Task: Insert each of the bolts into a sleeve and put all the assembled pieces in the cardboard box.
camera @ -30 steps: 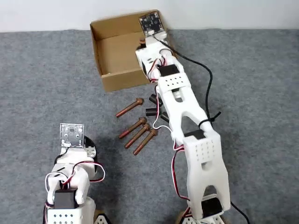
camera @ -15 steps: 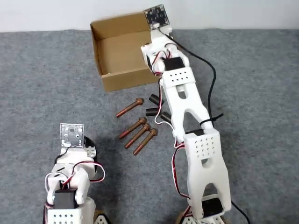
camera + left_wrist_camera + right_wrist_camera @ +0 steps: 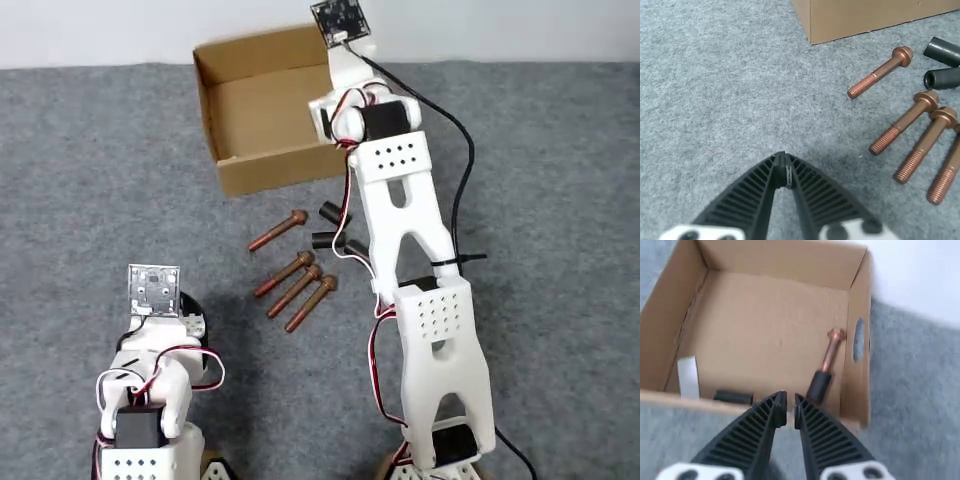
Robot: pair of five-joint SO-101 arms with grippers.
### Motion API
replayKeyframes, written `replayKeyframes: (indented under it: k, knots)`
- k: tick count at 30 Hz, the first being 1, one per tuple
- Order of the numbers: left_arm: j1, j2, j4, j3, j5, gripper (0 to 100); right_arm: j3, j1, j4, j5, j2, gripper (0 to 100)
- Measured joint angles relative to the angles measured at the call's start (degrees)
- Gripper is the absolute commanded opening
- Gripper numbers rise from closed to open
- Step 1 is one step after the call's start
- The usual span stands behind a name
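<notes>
- The left arm point(image 3: 150, 410) sits folded close to its base. The left claw point(image 3: 785, 172) hangs over bare grey carpet point(image 3: 715, 75) with its two fingers pressed together at the tips and nothing between them.
- Beyond the left claw, loose bolts point(image 3: 294, 290) lie flat on the carpet. Three of them lie close together and roughly parallel. A single bolt point(image 3: 880, 72) lies apart from that group, nearer the box.
- Two black sleeves point(image 3: 943, 50) lie on their sides just past the bolt heads. The nearer sleeve point(image 3: 942, 78) shows an open end. In the high view these sleeves lie partly under the right arm.
- The right arm point(image 3: 425, 320) is stretched out over the sleeves toward the box.
- The cardboard box point(image 3: 262, 172) stands open at the far edge of the carpet.
- The right claw point(image 3: 788, 407) hangs above the near wall of the box. Its fingers are drawn together to a thin slit and pinch nothing.
- Inside the box, an assembled piece point(image 3: 824, 367) lies beside a side wall (copper head toward the far wall, shank in a black sleeve).
- A black piece point(image 3: 733, 396) lies along the near wall of the box. Whether it carries a bolt cannot be told.
- A white strip point(image 3: 688, 376) lies on the box floor near the black piece.
</notes>
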Motion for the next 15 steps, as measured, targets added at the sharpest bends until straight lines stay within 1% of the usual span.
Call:
replayKeyframes:
  k: [4,6,9,11,13,15]
  knots:
    - [0.00,0.00,0.00,0.00,0.00,0,-0.53,-0.26,9.85,0.00,0.00,1.3]
    - [0.00,0.00,0.00,0.00,0.00,0,-0.53,-0.53,13.89,1.49,0.35,2.8]
    - [0.00,0.00,0.00,0.00,0.00,0,-0.53,-1.58,18.37,4.57,2.81,12.1]
    - [0.00,0.00,0.00,0.00,0.00,0,-0.53,-1.93,20.66,5.19,4.92,18.8]
    - [0.00,0.00,0.00,0.00,0.00,0,-0.53,-1.93,21.80,5.45,7.12,20.6]
    - [0.00,0.00,0.00,0.00,0.00,0,-0.53,-1.58,21.98,5.63,9.23,19.1]
